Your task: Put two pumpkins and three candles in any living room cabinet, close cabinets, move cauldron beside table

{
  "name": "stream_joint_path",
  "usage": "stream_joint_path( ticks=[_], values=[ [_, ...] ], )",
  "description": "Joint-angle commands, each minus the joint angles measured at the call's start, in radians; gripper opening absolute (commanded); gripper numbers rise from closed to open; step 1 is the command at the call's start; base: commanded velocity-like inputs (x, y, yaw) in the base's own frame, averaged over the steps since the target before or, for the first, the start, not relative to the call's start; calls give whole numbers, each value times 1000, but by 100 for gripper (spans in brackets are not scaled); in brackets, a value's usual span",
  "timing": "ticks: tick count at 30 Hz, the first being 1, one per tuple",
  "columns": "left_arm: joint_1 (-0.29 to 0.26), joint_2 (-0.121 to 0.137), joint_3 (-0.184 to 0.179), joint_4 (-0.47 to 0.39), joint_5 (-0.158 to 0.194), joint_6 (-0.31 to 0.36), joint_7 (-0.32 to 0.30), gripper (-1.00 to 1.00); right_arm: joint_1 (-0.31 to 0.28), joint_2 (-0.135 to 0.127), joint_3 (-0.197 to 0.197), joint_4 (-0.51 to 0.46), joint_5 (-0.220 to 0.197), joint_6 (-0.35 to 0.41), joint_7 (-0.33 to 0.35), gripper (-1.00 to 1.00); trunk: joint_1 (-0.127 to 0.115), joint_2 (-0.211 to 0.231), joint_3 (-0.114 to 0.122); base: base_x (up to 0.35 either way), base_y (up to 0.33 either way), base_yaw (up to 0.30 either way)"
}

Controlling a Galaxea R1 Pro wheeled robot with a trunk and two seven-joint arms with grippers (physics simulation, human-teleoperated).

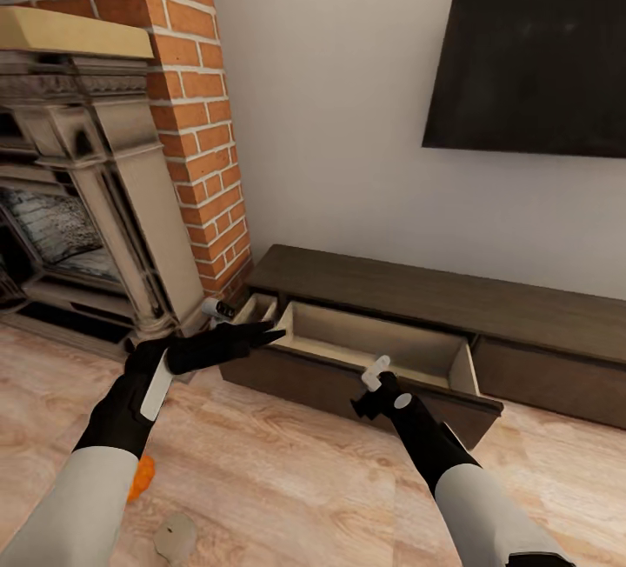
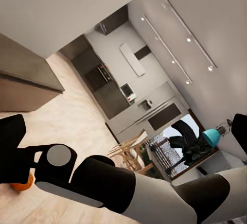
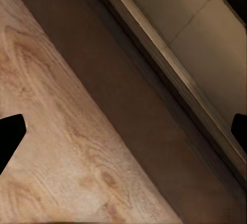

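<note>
Head view puts me in front of the cabinet (image 1: 417, 293), a long low dark console against the wall under a black screen (image 1: 530, 54), with a brick column (image 1: 196, 115) and fireplace (image 1: 78, 202) just to its left. One wide drawer (image 1: 374, 345) stands pulled out, its pale inside bare as far as I can see, and its front edge juts over the wood floor (image 1: 287, 471), which leaves open boards between me and it. My left gripper (image 1: 252, 334) hangs over the drawer's left end, fingers spread wide apart, and nothing shows between them. My right gripper (image 1: 376, 376) sits just at the drawer's front edge; on its wrist view the two dark fingertips (image 3: 10, 136) stand far apart with only floor and drawer front between them, so it is spread wide and carrying nothing. A pumpkin (image 1: 142, 476) lies on the floor under my left forearm, and a candle (image 1: 176, 536) lies near it.
</note>
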Motion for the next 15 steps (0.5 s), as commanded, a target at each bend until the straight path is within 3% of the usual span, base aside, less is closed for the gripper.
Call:
stream_joint_path(
  ticks=[1, 15],
  values=[
    [0, -1, 0, 0, 0, 0, 0, 100, 0, 0, 0, 1, 0, 0, 0, 100, 0, 0, 0, -189, -69, 293],
    [1, -4, 0, 0, 0, 0, 0, 100, 1, 2, 0, 12, 0, 0, 0, 100, 0, 0, 0, -26, -10, 293]
  ],
)
